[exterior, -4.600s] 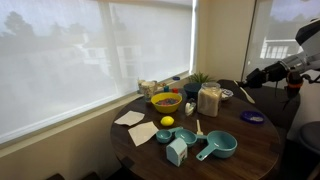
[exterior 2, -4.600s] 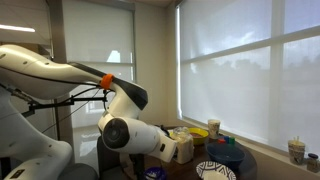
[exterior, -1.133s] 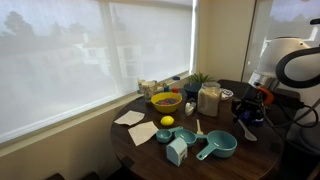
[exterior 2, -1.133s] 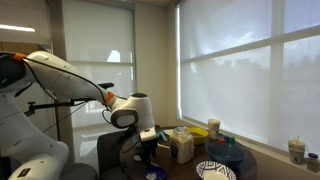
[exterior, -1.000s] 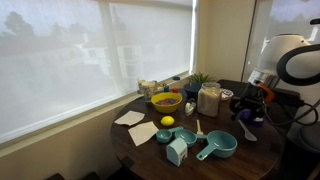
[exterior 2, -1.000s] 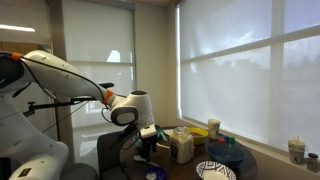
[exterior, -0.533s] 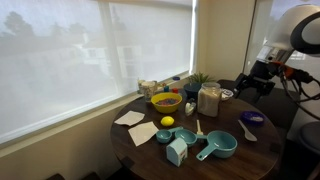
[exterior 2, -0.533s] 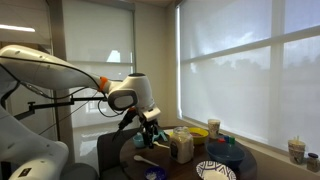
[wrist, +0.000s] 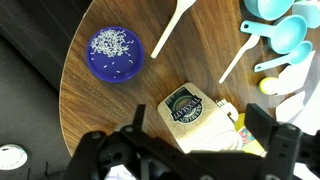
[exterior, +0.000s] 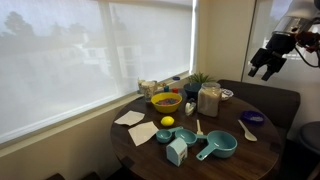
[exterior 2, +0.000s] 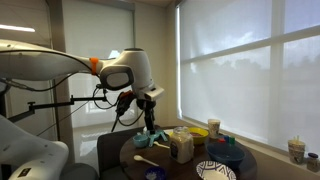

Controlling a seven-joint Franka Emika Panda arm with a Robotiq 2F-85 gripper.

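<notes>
Round table carried one purple dish near its edge, two white spoons, one jar; gripper hung above, jaws apart, empty.

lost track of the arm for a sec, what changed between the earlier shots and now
The pincer brought a white spoon down beside the blue plate, let it go, then lifted up and away with its jaws open. The spoon now lies free next to the plate. The yellow bowl, lemon and teal measuring cups stayed where they were.
</notes>
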